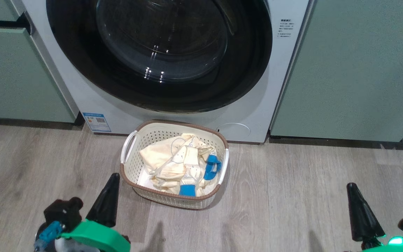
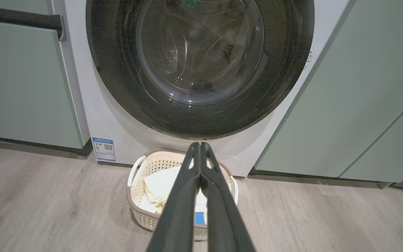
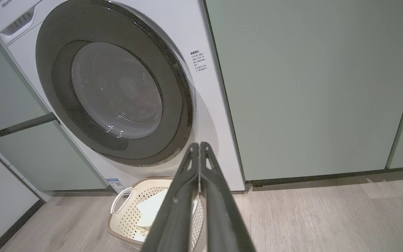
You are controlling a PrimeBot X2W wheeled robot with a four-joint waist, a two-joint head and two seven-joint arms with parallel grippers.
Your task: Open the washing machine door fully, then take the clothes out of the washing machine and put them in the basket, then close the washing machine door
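Note:
The white washing machine (image 1: 257,115) stands between green cabinets, and its black-rimmed door (image 1: 159,52) lies flat against its front, closed. The cream basket (image 1: 131,168) sits on the floor right before it, holding cream clothes (image 1: 173,161) with blue trim. My left gripper (image 1: 112,178) is low at the left, just left of the basket, fingers shut and empty. My right gripper (image 1: 352,187) stands far to the basket's right, also shut and empty. Each wrist view shows its own gripper (image 2: 199,144) (image 3: 199,144) with tips pressed together, pointing at the door (image 2: 201,66) (image 3: 117,94) and basket (image 2: 138,175) (image 3: 124,217).
Pale green cabinets (image 1: 355,70) flank the machine on both sides, with a dark handle bar (image 2: 19,19) on the left one. Grey wood-look floor (image 1: 292,203) spreads around the basket. A blue sticker (image 1: 97,121) marks the machine's lower left corner.

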